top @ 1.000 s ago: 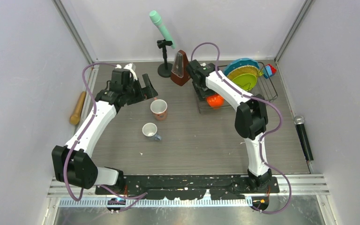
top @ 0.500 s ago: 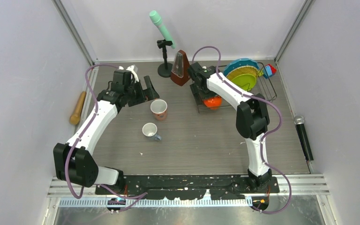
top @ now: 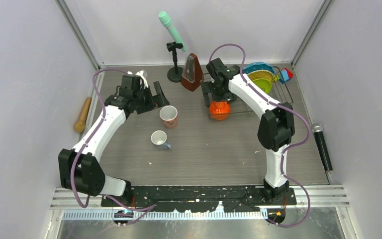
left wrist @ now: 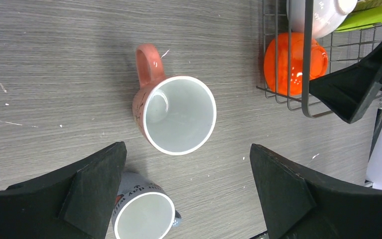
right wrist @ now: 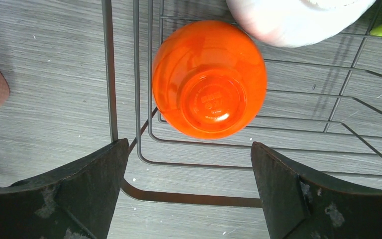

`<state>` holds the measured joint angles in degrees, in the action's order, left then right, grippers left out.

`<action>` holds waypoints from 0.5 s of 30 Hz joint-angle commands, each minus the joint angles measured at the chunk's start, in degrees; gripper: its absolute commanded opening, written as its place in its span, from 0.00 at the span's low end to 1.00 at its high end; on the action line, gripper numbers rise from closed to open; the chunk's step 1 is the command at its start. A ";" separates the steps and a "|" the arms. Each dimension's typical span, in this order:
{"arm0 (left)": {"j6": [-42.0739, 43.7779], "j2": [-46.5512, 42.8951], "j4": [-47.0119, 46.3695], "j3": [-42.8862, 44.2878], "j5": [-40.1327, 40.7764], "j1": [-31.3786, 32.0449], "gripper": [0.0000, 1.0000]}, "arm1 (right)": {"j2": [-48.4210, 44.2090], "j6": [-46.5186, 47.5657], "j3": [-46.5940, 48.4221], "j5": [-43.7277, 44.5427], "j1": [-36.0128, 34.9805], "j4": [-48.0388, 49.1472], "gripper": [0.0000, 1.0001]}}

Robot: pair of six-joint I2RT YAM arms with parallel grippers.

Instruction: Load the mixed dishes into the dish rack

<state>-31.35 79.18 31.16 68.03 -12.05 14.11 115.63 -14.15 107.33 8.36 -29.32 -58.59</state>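
Note:
The dish rack stands at the back right and holds the teal plate and the lime-green plate upright. The orange bowl lies upside down in the rack's near-left corner, also in the right wrist view, with the white bowl behind it. My right gripper is open and empty above the orange bowl. My left gripper is open and empty above the pinkish mug, which stands upright on the table. The small grey-white mug stands nearer.
A brown metronome stands just left of the rack. A mint-green microphone on a stand is at the back. A black microphone lies at the right edge and a wooden handle at the left edge.
My right gripper has moved a little sideways over the orange bowl, which now shows whole in the rack's corner. The left arm has barely moved.

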 commanded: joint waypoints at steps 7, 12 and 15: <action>-0.13 2.91 -0.44 0.68 -0.21 -0.31 0.91 | -12.86 -2.75 -2.75 -5.49 0.58 7.69 0.98; 0.60 4.24 0.76 -0.14 0.62 -0.25 0.88 | -20.40 -3.53 -9.95 -8.61 0.62 15.62 0.97; 0.68 4.76 0.52 -1.54 0.95 -0.23 0.86 | -25.52 -3.79 -14.09 -10.22 0.58 20.37 0.97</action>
<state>-31.22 83.66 31.55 67.61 -11.68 14.11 96.12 -16.84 97.21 1.30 -28.64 -47.31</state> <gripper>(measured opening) 0.869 0.972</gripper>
